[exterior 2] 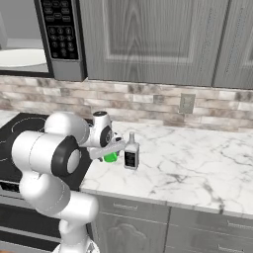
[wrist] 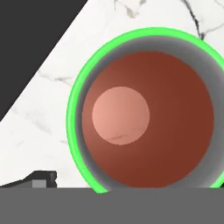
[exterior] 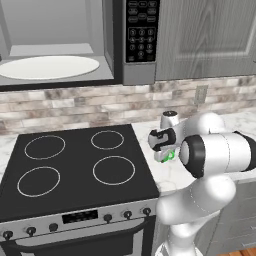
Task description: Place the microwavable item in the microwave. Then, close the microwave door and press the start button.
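Writing is scarce and mostly too small to read: the keypad panel (exterior: pixel 141 30) of the microwave (exterior: pixel 60 50) carries rows of white marks I cannot make out; the small bottle (exterior 2: pixel 131 152) bears a dark label, also illegible. Arm folded at the elbow, forearm level, wrist turned down over the counter (exterior 2: pixel 197 163) just right of the black stovetop (exterior: pixel 75 165); the fingers (wrist: pixel 41 178) point straight down and stand spread wide, clasping nothing. Directly beneath them sits the green mug (wrist: pixel 146 111), upright on the marble, its rim ringing reddish-brown liquid; one dark fingertip shows just outside the rim. The bottle stands just beside the mug, on the side away from the stove. Up and to the left, the microwave's cavity is open, its white turntable plate (exterior: pixel 47 66) bare.
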You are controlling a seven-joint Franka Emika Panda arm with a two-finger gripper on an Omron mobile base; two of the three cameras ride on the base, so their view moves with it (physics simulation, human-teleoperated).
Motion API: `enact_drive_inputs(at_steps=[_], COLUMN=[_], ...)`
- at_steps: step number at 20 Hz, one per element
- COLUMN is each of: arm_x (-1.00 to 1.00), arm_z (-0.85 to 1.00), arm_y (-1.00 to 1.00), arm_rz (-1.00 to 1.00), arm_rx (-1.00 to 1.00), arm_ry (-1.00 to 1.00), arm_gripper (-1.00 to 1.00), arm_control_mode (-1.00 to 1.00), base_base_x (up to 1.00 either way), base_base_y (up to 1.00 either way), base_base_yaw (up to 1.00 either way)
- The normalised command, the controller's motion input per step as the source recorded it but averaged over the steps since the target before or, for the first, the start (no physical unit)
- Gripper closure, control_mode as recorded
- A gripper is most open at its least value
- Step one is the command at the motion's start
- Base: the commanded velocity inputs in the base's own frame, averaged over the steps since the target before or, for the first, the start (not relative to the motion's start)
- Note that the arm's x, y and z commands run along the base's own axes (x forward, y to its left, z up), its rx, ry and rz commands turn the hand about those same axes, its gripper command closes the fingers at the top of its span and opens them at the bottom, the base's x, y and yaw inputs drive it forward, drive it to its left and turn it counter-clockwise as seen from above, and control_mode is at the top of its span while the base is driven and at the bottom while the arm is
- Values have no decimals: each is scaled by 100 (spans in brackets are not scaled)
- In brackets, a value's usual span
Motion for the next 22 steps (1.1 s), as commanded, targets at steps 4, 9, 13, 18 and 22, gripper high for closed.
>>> enact_drive_inputs(at_steps=[4,9,13,18,22], arm_x=[-27,-26,-9,-1,-28], arm_z=[-31,-9,0,0,23], arm_y=[0,3,18,26,9], arm_rz=[8,4,0,0,0], arm_rx=[0,0,0,0,0], arm_ry=[0,-1,0,0,-10], arm_gripper=[100,100,100,100,100], arm_control_mode=[-100,-100,-100,-100,-100], base_base_x=[0,0,0,0,0], base_base_y=[0,0,0,0,0], base_base_yaw=[0,0,0,0,0])
